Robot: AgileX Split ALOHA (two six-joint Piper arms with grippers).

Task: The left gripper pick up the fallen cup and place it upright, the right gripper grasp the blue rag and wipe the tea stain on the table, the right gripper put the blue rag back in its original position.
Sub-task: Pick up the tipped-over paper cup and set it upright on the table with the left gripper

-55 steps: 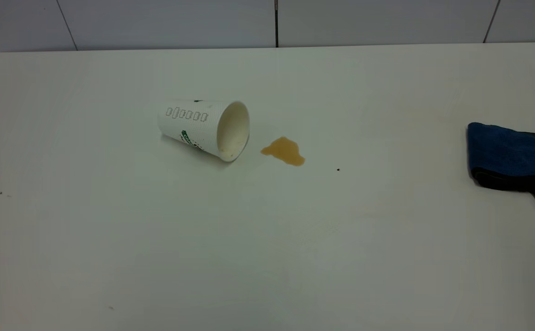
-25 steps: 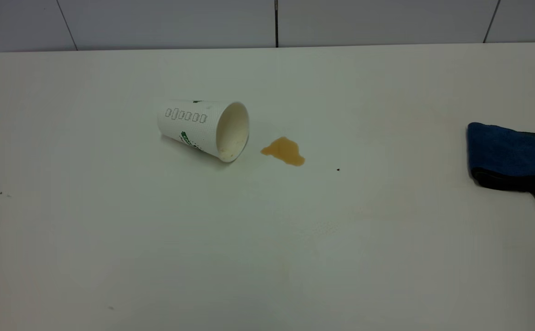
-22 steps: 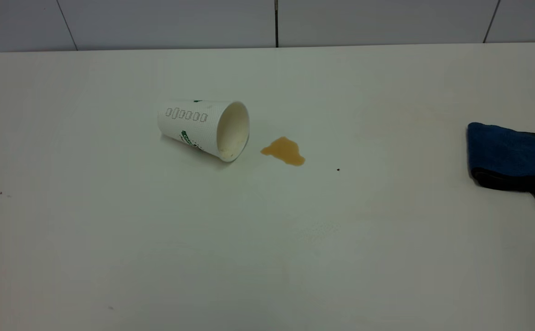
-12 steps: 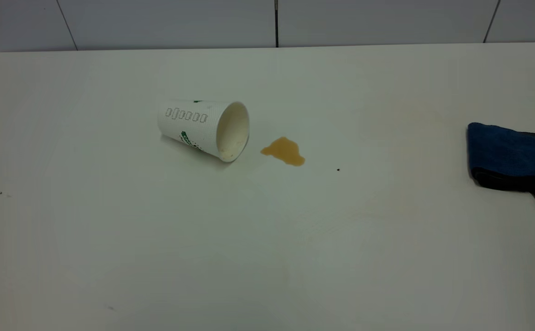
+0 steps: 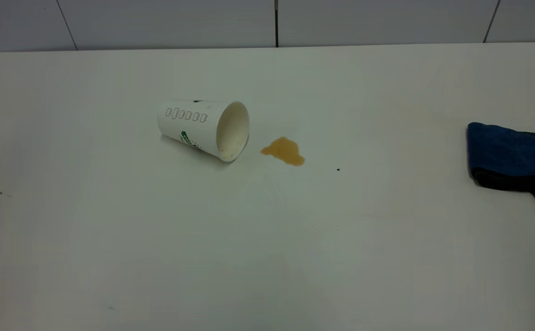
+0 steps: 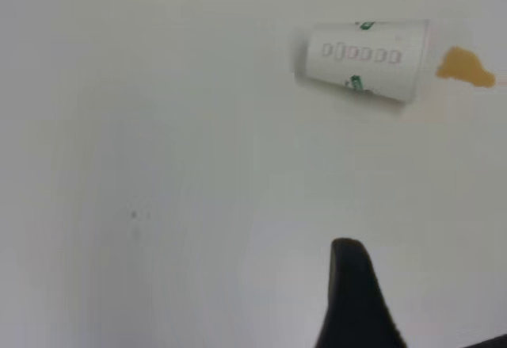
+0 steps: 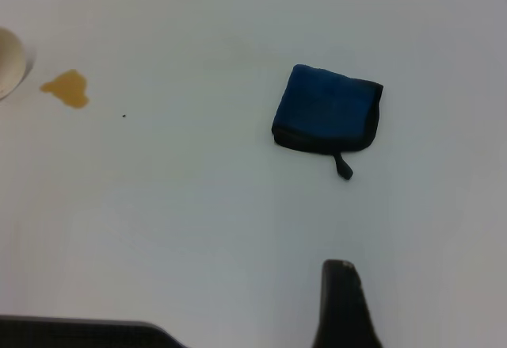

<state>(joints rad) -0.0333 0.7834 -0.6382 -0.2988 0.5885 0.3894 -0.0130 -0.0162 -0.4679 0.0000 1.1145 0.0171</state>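
The white paper cup (image 5: 198,126) lies on its side on the table (image 5: 267,239), mouth toward the right. Just right of its rim sits the amber tea stain (image 5: 283,151). The folded blue rag (image 5: 509,154) rests near the right edge, its black loop pointing forward. Neither gripper shows in the exterior view. In the left wrist view the left gripper (image 6: 424,300) hovers open, well short of the cup (image 6: 364,59) and the stain (image 6: 466,66). The right gripper (image 7: 245,300) is open too, above bare table short of the rag (image 7: 329,118); the stain (image 7: 65,88) lies farther off.
A tiny dark speck (image 5: 338,169) marks the table right of the stain. A grey tiled wall (image 5: 276,23) runs behind the table's far edge. Faint specks dot the left side (image 5: 0,193).
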